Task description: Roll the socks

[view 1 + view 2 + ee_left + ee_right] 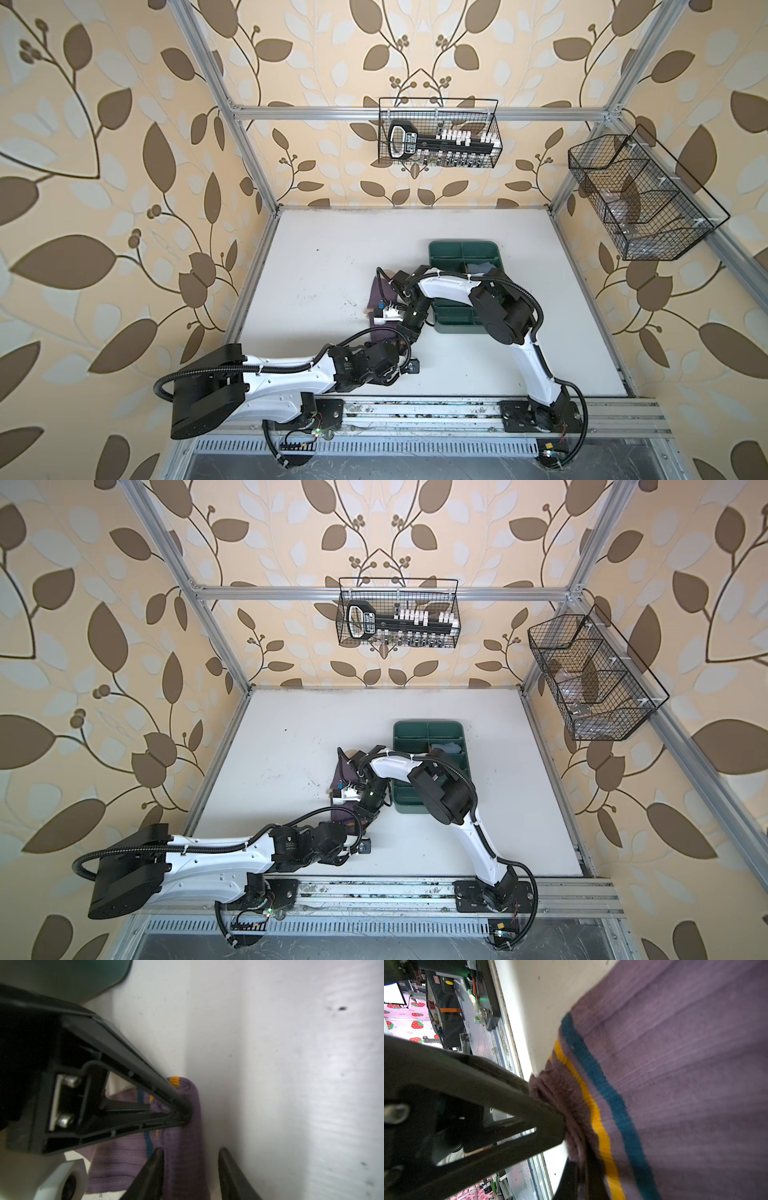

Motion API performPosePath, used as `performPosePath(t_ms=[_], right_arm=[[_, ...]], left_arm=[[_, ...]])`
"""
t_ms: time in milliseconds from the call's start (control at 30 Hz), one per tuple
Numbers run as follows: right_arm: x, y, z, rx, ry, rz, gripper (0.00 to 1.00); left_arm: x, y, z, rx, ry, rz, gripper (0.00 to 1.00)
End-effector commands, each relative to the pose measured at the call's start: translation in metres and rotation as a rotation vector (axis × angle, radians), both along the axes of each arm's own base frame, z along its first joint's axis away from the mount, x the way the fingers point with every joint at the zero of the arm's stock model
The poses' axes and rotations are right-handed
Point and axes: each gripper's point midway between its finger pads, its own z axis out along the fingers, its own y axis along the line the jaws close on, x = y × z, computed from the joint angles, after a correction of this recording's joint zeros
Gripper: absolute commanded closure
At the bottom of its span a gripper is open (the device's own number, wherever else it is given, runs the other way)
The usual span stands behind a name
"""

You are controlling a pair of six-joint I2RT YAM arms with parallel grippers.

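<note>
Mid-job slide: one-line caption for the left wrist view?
Left gripper open astride the rolled cuff of the purple ribbed sock, pinched by the shut right gripper, on the white table.

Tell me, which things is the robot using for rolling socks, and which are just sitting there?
Job: purple sock; right gripper, jaws shut on it; left gripper, jaws open astride its fold; bluish cloth in the green tray, maybe another sock.
Lying about: wire basket of tools behind; side wire basket.
</note>
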Motion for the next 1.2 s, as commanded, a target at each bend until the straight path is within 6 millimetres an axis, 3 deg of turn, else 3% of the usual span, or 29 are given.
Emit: performPosePath(t_ms=[0, 133, 267, 400, 500, 600, 667, 733, 867, 1067, 1167], right_arm=[[0.023, -0.004, -0.034, -0.040, -0.115, 0.023, 1.00], [0.021, -0.003, -0.032, -0.032, -0.116, 0.028, 1.00], [0.020, -0.002, -0.029, -0.024, -0.120, 0.028, 1.00], [0.020, -0.001, -0.023, -0.008, -0.131, 0.031, 1.00], [0.025, 0.003, -0.013, 0.035, -0.169, 0.014, 1.00], [0.033, 0.006, -0.002, 0.073, -0.227, -0.016, 1.00], [0.035, 0.006, 0.008, 0.106, -0.272, -0.017, 0.92], [0.037, 0.007, 0.021, 0.153, -0.336, -0.015, 0.88], [0.044, 0.002, 0.053, 0.226, -0.464, -0.036, 0.82], [0.076, -0.022, 0.121, 0.307, -0.709, -0.196, 0.79], [0.102, -0.045, 0.169, 0.349, -0.974, -0.358, 0.80]], left_arm=[[0.005, 0.004, -0.004, -0.015, 0.019, 0.040, 0.58], [0.014, 0.013, -0.006, -0.006, 0.026, 0.089, 0.60], [0.010, 0.014, -0.011, 0.014, 0.054, 0.075, 0.64], [0.005, 0.012, -0.015, 0.025, 0.089, 0.056, 0.78], [0.000, 0.011, -0.017, 0.028, 0.117, 0.038, 0.99], [-0.005, 0.014, -0.020, 0.037, 0.150, 0.025, 1.00], [-0.011, 0.017, -0.022, 0.043, 0.190, 0.010, 1.00], [-0.025, 0.024, -0.026, 0.071, 0.250, -0.064, 1.00], [-0.030, 0.033, -0.024, 0.070, 0.298, -0.099, 1.00], [-0.028, 0.040, -0.016, 0.032, 0.345, -0.080, 1.00], [-0.031, 0.042, -0.018, 0.040, 0.372, -0.080, 1.00]])
